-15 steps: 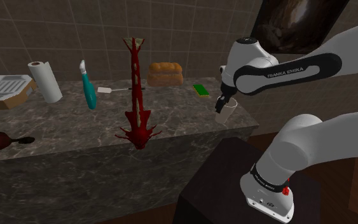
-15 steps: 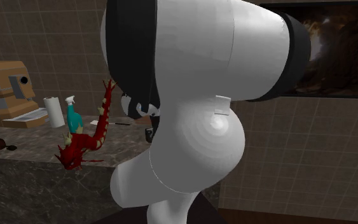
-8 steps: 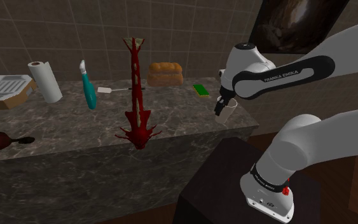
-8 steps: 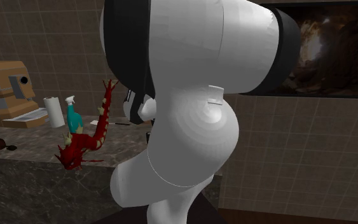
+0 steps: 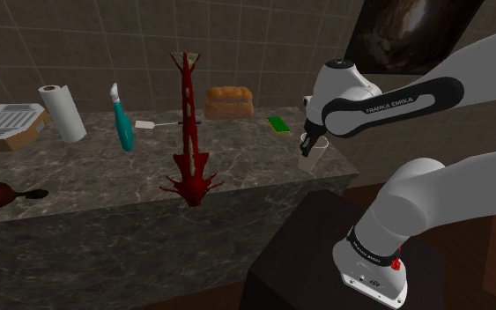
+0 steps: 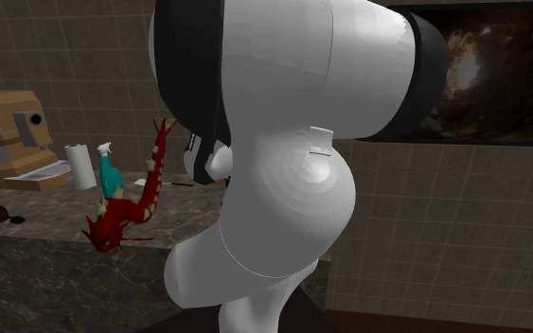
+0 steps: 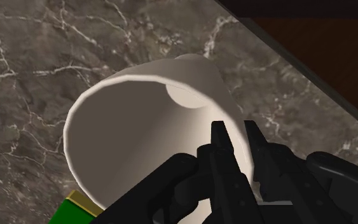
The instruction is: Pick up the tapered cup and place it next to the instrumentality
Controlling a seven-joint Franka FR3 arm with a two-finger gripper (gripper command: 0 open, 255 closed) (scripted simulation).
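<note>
Wrist view — jaws pinch white cup (image 7: 130, 124); green block (image 7: 84, 209) cut off.

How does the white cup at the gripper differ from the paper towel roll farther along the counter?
The cup is hollow and tapers toward its base; the paper towel roll is a straight cylinder. The gripper clasps the cup's wall; the roll stands free. In the shoulder view the cup looks shorter than the roll. Both are white.

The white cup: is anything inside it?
The cup holds just one finger of the gripper, pinching its wall; its bottom looks bare. The gripper hides part of the inside.
</note>
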